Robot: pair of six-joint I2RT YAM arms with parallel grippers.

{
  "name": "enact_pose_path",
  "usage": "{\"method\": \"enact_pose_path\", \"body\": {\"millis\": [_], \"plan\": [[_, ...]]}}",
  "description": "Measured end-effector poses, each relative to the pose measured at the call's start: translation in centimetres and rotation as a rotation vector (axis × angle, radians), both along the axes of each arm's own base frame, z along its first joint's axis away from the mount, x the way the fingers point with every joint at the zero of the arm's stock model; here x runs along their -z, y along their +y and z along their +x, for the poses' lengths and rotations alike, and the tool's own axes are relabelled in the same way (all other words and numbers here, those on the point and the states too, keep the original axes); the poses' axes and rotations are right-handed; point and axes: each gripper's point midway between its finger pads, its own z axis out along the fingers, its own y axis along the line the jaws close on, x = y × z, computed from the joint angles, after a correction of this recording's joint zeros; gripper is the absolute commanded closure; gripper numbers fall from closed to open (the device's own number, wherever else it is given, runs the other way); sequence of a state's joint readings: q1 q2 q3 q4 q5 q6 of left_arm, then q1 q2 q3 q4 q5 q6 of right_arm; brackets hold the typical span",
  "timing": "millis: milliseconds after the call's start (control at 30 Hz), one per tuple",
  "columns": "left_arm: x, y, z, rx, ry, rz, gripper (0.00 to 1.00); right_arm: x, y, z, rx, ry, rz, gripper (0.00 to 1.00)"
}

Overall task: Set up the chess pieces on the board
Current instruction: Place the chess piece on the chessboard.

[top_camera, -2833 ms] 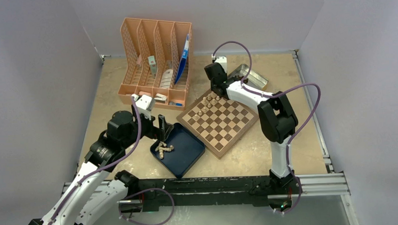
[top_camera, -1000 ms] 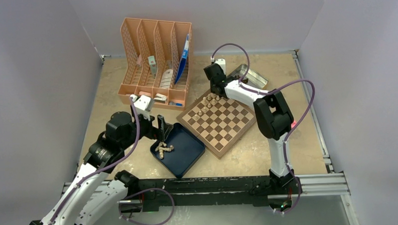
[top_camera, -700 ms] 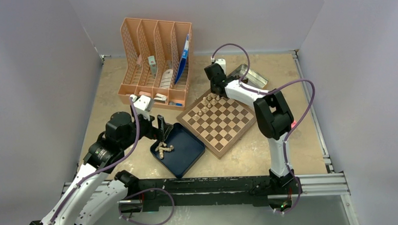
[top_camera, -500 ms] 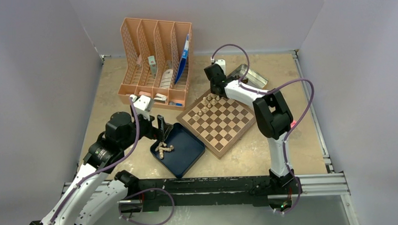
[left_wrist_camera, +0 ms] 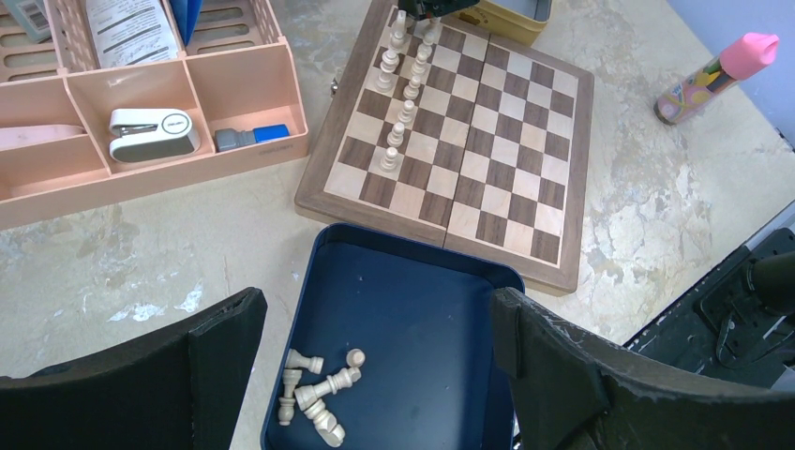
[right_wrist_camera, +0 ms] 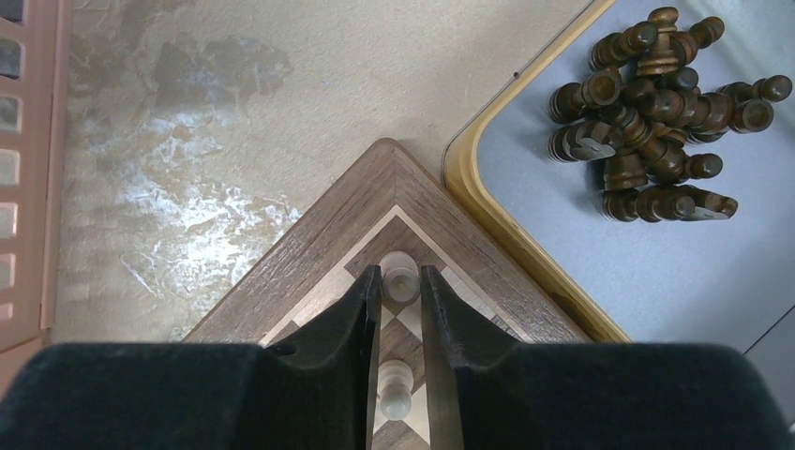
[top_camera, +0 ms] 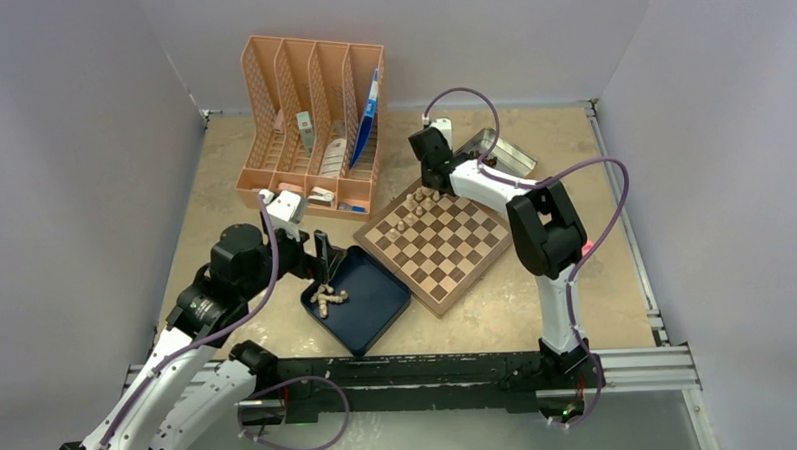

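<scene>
Pale wood is being let go by your right gripper (right_wrist_camera: 400,274), one chess piece (right_wrist_camera: 401,283) standing upright on the board (right_wrist_camera: 309,272)'s far corner square straight beneath the hand, while your left gripper (left_wrist_camera: 375,323) is hanging spread wide over loose pieces (left_wrist_camera: 314,389) in the near-left blue tray (left_wrist_camera: 422,309).

- Board (top_camera: 445,245): flat, tan and brown checks, turned cornerwise, right of centre.
- Pieces (left_wrist_camera: 389,159): pale; several upright along board's far-left edge, a few toppled in tray (left_wrist_camera: 422,328), near-left.
</scene>
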State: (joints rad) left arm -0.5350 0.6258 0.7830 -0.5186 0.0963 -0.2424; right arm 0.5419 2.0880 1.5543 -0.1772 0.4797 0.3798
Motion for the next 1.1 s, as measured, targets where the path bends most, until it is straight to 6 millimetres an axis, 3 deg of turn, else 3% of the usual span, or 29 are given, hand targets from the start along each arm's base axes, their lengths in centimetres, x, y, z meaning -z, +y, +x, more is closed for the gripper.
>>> {"method": "enact_pose_path", "body": {"millis": [833, 967, 1100], "plan": [[-0.1, 0.2, 0.0, -0.008, -0.007, -0.001, 0.11, -0.6, -0.3, -0.3, 0.016, 0.013, -0.003, 0.73], [-0.1, 0.3, 0.1, -0.018, -0.008, 0.003, 0.11, -2.0, -0.3, -0.5, 0.021, -0.004, 0.014, 0.73], [0.1, 0.5, 0.1, -0.030, -0.002, 0.011, 0.11, -4.9, -0.3, -0.8, 0.021, -0.047, 0.052, 0.72]]}}
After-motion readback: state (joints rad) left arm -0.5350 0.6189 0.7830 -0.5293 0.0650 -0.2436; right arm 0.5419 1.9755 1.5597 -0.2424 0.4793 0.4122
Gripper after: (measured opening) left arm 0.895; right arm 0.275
